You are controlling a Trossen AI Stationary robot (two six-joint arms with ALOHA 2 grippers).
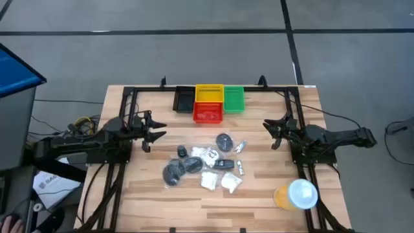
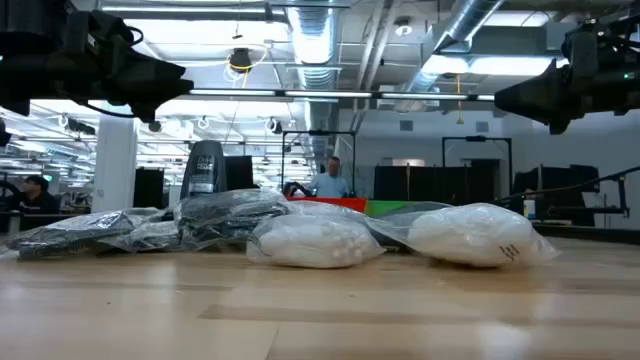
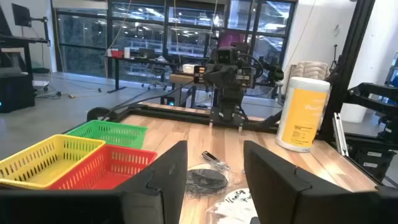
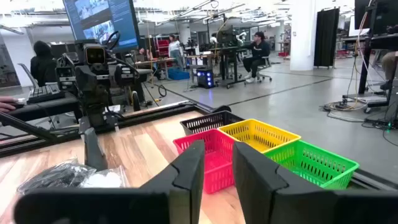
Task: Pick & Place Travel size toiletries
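Travel size toiletries [image 1: 206, 166]: dark grey discs, white crinkly packets, black oblong pieces and silvery tubes, heaped mid-table, well short of the 4 bins [image 1: 208, 101] at the far edge. Left gripper [image 1: 155, 129] and right gripper [image 1: 270, 133]: raised at either side of the heap, fingers parted, nothing held. For a clean pick, 1 item at the heap's rim is best approached from directly above, so that neighbouring packets are not dragged along.

Bright, even overhead light; glare off ceiling lamps [image 2: 240, 60]; soft blur on near packets [image 2: 315, 240].
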